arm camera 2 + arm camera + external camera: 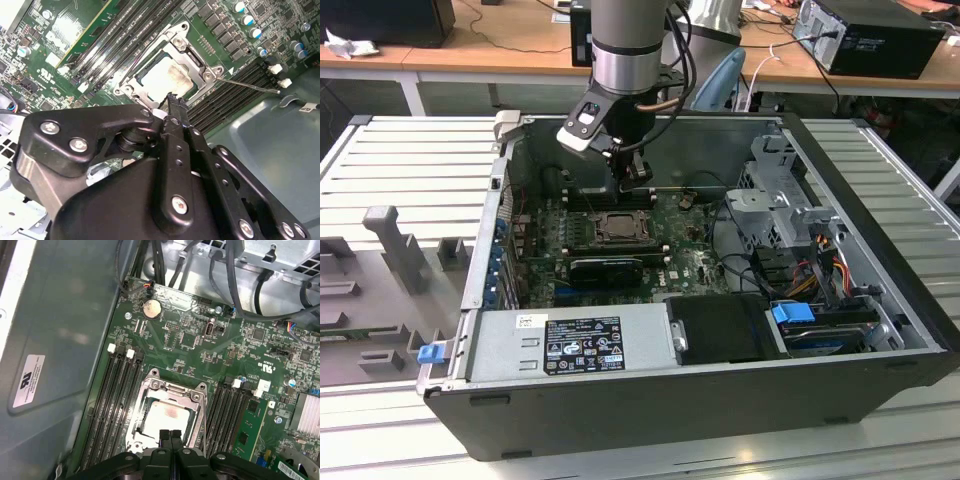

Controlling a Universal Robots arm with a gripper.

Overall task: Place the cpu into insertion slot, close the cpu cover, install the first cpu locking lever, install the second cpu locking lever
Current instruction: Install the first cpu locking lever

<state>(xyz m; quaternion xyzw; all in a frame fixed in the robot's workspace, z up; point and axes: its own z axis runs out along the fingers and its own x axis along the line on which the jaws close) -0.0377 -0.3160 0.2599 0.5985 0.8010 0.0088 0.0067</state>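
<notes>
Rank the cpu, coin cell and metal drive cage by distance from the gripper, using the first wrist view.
1. cpu, right beside the gripper.
2. coin cell, near the board's far edge.
3. metal drive cage, beyond the board.

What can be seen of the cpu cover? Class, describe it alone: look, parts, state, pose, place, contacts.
The cpu cover is a thin square frame of silver metal with a square window showing the pale cpu. Screw heads mark its corners. It appears to lie flat and closed on the green board, between black memory slots. The shut gripper sits at one edge; contact cannot be told.
</notes>
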